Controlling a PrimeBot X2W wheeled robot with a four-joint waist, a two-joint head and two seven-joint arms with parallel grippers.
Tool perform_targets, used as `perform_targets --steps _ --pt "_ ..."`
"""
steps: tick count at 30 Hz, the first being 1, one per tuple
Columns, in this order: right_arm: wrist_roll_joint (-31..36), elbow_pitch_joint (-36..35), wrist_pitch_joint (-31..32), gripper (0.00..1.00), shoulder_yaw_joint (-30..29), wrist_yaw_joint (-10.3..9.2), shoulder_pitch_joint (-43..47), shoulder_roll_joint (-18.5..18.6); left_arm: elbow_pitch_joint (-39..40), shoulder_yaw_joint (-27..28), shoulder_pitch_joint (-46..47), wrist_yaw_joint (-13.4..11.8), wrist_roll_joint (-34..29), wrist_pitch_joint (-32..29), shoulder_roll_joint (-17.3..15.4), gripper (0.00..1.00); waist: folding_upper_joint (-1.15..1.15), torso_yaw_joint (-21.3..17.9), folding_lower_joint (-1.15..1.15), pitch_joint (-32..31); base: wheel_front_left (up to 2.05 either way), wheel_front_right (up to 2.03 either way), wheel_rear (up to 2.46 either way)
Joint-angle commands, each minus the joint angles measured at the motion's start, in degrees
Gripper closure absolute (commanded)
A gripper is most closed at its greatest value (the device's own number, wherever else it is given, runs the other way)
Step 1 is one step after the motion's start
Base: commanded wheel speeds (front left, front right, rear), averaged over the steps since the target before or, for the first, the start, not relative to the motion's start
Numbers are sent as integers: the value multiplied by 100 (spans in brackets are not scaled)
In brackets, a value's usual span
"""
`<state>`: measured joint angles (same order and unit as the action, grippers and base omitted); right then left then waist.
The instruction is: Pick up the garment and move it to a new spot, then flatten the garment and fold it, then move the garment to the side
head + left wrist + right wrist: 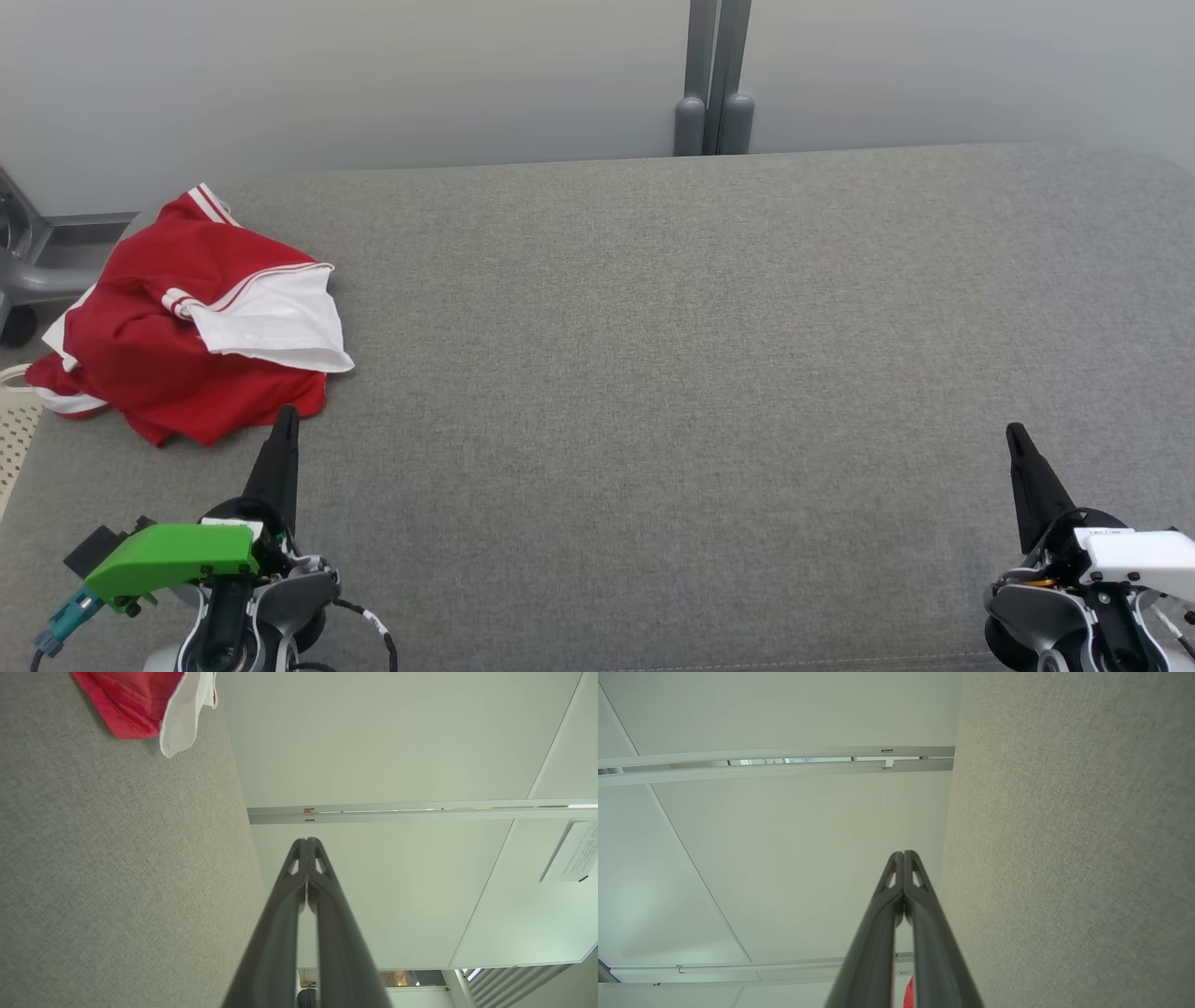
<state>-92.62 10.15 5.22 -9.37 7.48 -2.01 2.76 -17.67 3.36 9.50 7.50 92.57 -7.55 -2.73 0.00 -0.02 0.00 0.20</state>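
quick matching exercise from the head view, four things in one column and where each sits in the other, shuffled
Things:
1 garment
2 left gripper
3 right gripper
4 grey post

Places:
a lower right, shut
b far left of the grey surface, crumpled
c top centre, behind the surface
d lower left, shut

Pairs: 1-b, 2-d, 3-a, 4-c
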Motion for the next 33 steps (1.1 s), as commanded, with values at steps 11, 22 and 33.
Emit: perform_targets --steps 11,22,33 --pt "45 153 -89 0 110 -1 124 -48 -131 -55 -204 -4 -22 97 20 0 0 -5 0 -27 0 0 0" --pt "389 254 -387 0 341 -1 163 -36 -44 -152 -427 -2 -277 432 13 0 0 -19 0 -122 0 0 0" --pt "1252 432 -645 0 447 0 143 -26 18 -147 -556 -132 -1094 717 7 0 0 -20 0 -221 0 0 0"
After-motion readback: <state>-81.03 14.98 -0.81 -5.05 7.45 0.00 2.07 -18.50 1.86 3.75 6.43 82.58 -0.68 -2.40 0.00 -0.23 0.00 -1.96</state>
